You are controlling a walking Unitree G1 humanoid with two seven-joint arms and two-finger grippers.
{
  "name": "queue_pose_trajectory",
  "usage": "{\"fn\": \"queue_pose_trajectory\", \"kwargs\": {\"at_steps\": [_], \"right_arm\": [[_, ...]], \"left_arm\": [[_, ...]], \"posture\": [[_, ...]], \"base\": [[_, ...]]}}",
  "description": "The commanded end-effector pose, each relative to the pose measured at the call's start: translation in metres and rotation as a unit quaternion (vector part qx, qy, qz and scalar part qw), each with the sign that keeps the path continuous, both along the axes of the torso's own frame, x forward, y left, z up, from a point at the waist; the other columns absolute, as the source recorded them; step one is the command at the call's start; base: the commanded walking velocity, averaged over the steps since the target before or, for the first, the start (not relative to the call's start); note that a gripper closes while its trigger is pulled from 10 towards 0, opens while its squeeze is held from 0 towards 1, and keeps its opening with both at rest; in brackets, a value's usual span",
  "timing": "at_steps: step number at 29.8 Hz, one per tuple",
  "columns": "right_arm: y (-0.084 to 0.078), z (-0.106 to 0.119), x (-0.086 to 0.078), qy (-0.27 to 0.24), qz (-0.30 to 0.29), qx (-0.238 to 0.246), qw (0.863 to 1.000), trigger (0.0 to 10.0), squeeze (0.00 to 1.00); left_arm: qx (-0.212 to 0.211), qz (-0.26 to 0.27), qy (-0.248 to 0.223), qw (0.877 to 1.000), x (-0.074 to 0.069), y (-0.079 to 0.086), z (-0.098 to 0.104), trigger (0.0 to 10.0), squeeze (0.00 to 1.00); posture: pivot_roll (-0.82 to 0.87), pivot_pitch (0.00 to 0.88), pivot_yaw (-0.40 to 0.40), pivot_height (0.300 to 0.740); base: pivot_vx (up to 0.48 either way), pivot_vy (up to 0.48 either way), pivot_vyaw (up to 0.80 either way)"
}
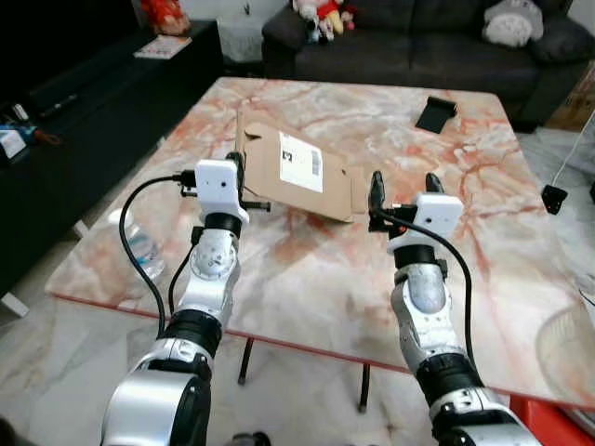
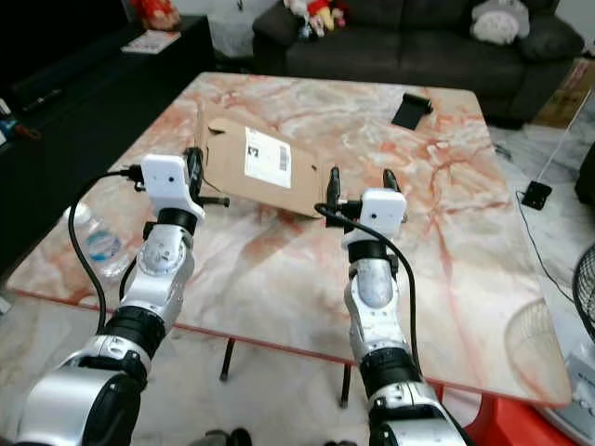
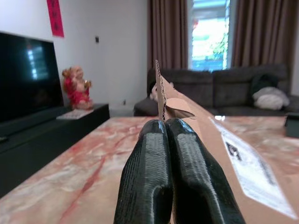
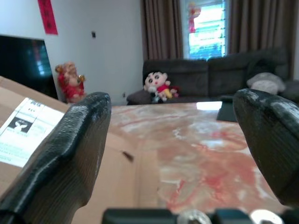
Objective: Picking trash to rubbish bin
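Marble table bears cardboard box, seemingly pinched by left claw; right claw gapes.

Counted on and around the marble table

One marble table carries one flattened cardboard box with one white shipping label, and one small black object at its far side. One plastic water bottle stands on the table near its left edge. Two grippers: the left gripper and the right gripper. One dark sofa holds one grey plush and one small doll. One red figurine sits on one black TV cabinet.
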State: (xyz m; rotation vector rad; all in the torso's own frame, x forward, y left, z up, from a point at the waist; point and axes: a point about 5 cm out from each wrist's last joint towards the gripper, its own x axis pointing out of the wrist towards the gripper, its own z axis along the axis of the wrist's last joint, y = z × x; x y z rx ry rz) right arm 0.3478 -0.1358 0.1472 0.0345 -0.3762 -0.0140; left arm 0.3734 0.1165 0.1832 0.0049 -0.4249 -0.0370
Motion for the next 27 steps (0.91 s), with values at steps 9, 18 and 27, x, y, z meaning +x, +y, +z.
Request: {"fn": "queue_pose_trajectory", "kwargs": {"at_steps": [9, 18, 27], "right_arm": [[-0.0043, 0.0061, 0.0005, -0.015, -0.011, 0.003, 1.000, 10.0, 0.00], [-0.0062, 0.0054, 0.0003, -0.014, -0.015, 0.002, 1.000, 10.0, 0.00], [-0.0082, 0.0024, -0.0007, -0.009, -0.019, 0.003, 1.000, 10.0, 0.00]], "left_arm": [[0.000, -0.001, -0.003, 1.000, 0.0002, 0.0017, 0.0018, 10.0, 0.00], [0.000, -0.001, 0.000, 1.000, -0.0004, 0.0019, -0.0003, 10.0, 0.00], [0.000, -0.002, 0.004, 1.000, -0.0014, 0.0026, -0.0030, 10.0, 0.00]], "posture": [[-0.08, 0.000, 0.042, 0.740], [-0.07, 0.000, 0.039, 0.740], [-0.08, 0.000, 0.040, 0.740]], "base": [[-0.287, 0.000, 0.00], [-0.282, 0.000, 0.00], [-0.284, 0.000, 0.00]]}}
